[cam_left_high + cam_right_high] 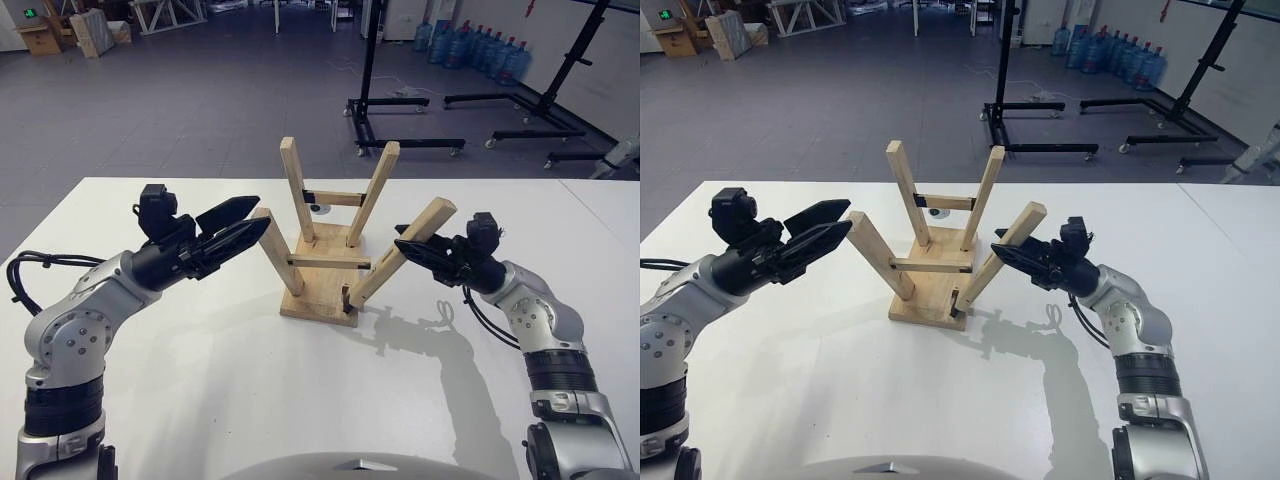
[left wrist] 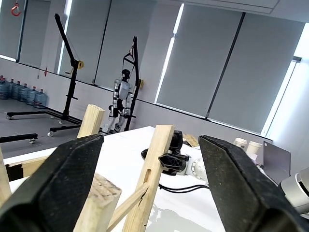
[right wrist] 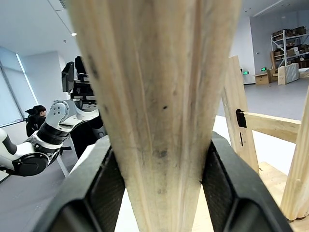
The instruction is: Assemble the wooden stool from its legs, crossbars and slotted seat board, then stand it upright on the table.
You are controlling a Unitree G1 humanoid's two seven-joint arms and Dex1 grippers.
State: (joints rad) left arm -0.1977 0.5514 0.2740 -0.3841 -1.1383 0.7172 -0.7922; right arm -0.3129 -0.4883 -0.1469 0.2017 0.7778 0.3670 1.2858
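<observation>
Clamping my right gripper [image 1: 408, 247] on the near right leg [image 1: 428, 220], I held the stool [image 1: 325, 262] as it sat upside down, its seat board [image 1: 318, 303] flat on the table [image 1: 200, 390], midway between the side edges and closer to the far edge, four legs splayed upward. My left gripper [image 1: 246, 222] hung with its fingers [image 1: 228, 211] apart at the top end of the near left leg [image 1: 282, 258], not gripping it.
</observation>
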